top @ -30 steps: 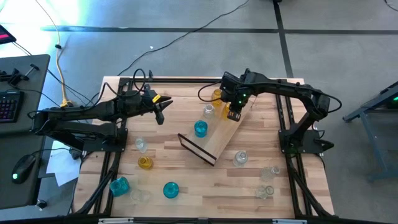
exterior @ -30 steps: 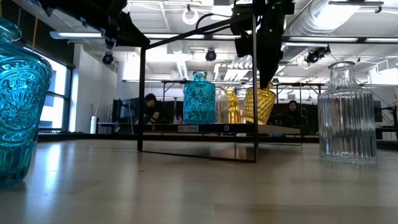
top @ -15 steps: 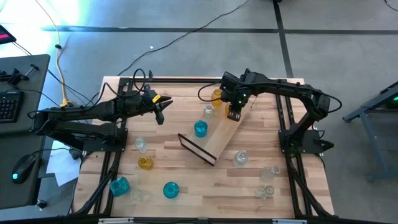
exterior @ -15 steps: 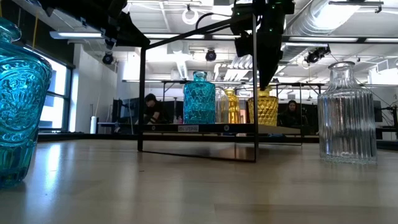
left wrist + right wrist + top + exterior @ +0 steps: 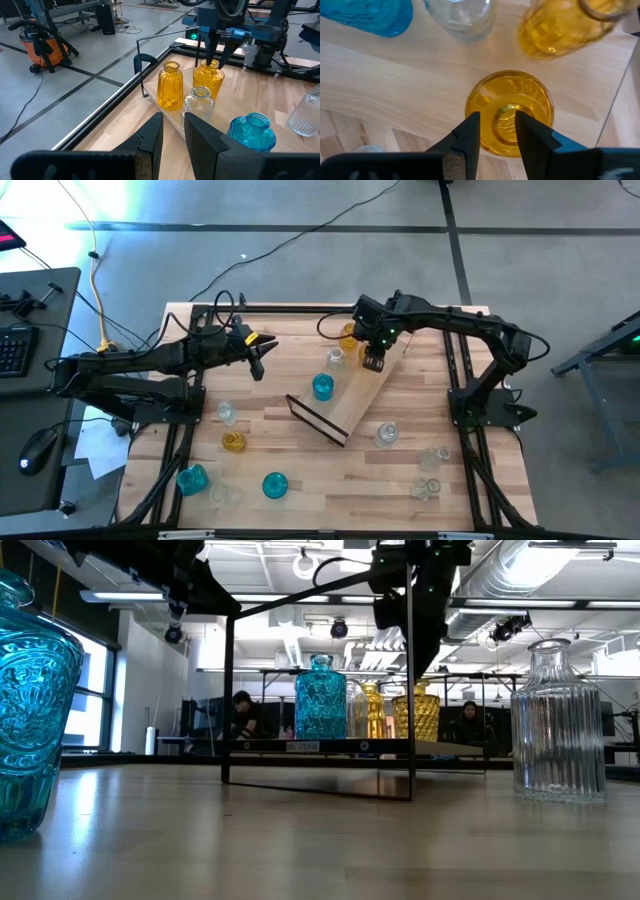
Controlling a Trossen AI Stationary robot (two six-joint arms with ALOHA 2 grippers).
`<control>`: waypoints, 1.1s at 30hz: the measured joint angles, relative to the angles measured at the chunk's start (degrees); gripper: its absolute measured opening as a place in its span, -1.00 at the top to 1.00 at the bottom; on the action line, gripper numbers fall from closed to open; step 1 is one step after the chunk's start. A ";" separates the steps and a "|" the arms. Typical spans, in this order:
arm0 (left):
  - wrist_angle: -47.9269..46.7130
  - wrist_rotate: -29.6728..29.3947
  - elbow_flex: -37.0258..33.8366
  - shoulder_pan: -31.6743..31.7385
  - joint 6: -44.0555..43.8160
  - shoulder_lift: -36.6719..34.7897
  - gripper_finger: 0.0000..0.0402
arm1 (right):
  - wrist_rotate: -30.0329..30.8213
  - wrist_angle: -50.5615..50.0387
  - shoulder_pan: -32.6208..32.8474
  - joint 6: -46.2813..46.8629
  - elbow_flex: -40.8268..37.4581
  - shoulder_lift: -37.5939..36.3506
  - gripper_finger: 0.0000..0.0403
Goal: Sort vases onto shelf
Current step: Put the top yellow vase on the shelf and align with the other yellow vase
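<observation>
Right gripper (image 5: 495, 131) poised above an amber vase (image 5: 509, 111) standing on the shelf (image 5: 352, 402), fingers parted at its neck, apparently gripping nothing. Left gripper (image 5: 262, 357) waits apart over the table, fingers narrowly parted, empty.

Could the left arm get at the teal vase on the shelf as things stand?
Probably yes. The left end effector waits over bare tabletop, and the teal vase stands on the shelf end nearer it. The right end effector is farther along, above an amber vase.
</observation>
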 joint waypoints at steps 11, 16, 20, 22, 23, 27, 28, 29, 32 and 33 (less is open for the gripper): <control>-0.02 0.00 0.00 0.00 0.02 0.00 0.64 | 0.99 1.84 -2.71 -1.08 0.00 0.00 0.48; 0.00 0.00 0.00 -0.02 0.04 0.00 0.64 | 0.99 2.58 -2.73 -1.95 0.00 0.00 0.48; 0.00 0.00 0.00 0.01 0.09 0.00 0.64 | 0.72 4.64 -2.73 -2.14 0.00 0.00 0.48; 0.00 0.00 0.00 0.01 0.09 0.00 0.64 | 0.19 5.04 -2.73 -2.17 0.00 0.00 0.48; 0.00 0.00 0.00 0.01 0.07 0.00 0.64 | 0.18 5.15 -2.73 -2.21 0.00 0.00 0.48; 0.00 0.00 0.00 0.01 0.07 -0.01 0.64 | 0.17 5.17 -2.73 -2.19 0.00 0.00 0.48; 0.00 0.00 0.00 0.01 0.07 0.00 0.64 | 0.16 5.12 -2.73 -2.16 0.00 0.00 0.48; 0.00 0.00 0.00 0.01 0.07 0.00 0.64 | 0.18 4.98 -2.73 -2.16 0.00 0.00 0.48; 0.00 0.00 0.00 0.01 0.07 0.00 0.64 | 0.18 4.66 -2.73 -1.25 0.00 0.00 0.48; 0.00 0.00 0.00 0.01 0.07 0.00 0.64 | 0.20 4.66 -2.71 -0.96 0.00 0.00 0.48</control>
